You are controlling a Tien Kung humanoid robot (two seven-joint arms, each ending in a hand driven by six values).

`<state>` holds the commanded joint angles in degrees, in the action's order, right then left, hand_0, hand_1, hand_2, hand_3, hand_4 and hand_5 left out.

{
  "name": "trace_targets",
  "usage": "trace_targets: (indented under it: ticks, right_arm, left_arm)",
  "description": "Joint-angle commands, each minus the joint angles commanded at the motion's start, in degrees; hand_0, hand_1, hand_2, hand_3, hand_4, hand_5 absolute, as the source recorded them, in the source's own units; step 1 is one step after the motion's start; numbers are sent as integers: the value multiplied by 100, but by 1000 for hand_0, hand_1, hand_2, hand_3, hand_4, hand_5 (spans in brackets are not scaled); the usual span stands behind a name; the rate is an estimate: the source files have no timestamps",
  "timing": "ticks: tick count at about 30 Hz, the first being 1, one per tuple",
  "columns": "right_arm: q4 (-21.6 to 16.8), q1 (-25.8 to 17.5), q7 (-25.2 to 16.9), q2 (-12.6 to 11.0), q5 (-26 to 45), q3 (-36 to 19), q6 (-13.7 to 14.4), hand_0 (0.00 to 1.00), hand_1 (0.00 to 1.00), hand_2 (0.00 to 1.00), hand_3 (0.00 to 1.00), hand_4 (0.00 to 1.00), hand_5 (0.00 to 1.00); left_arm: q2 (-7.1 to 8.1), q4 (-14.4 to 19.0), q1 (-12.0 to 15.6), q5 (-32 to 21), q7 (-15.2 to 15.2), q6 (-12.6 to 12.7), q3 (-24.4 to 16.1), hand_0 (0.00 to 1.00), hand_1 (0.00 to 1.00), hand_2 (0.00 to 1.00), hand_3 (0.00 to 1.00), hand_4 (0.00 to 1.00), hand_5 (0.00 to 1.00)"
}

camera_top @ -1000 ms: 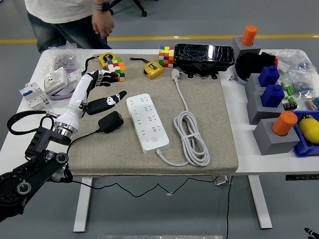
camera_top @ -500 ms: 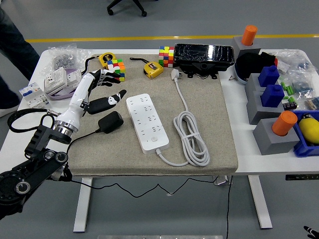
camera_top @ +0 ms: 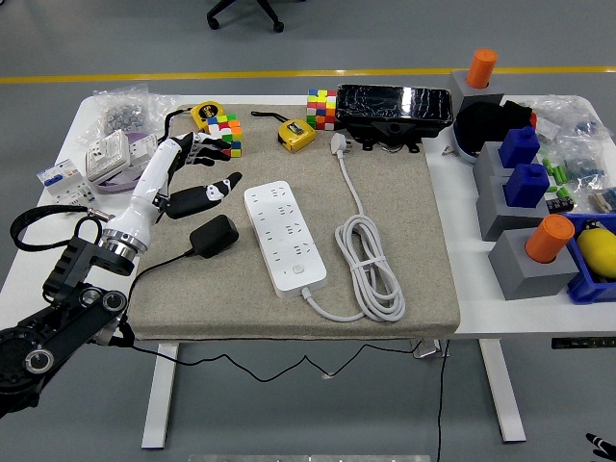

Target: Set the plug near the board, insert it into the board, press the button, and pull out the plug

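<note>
Two hands in view: right hand, only fingertips showing at bottom right corner; left hand (camera_top: 192,173), fingers spread, holding nothing, above grey mat (camera_top: 404,289). Black plug adapter (camera_top: 214,236) on mat just below left hand, beside white power strip (camera_top: 284,237). Farther back: Rubik's cube (camera_top: 227,134), yellow tape measure (camera_top: 296,134).

A smooth grey floor (camera_top: 318,38) filled the room around the white table (camera_top: 539,323), and a yellow line (camera_top: 289,74) ran straight across it just beyond the table's far edge. At the top edge, the black wheeled base of an office chair (camera_top: 243,12) poked in, its legs splayed on the grey. The table stood on white legs (camera_top: 160,397) with flat feet, and a thin black cable (camera_top: 289,367) sagged beneath its top. Light fell evenly, with soft shadows under the table.
</note>
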<state>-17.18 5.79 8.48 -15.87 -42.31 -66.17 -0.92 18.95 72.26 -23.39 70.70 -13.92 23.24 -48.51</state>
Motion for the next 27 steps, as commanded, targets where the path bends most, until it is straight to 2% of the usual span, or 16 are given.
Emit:
trace_targets:
  ticks: [27]
  right_arm:
    - [-3,-161,4,126,-153,-436,8,573,632,610,539,882,413]
  left_arm:
    - [-16,125,184,134,179,-135,-137,586,637,566,588,789,174]
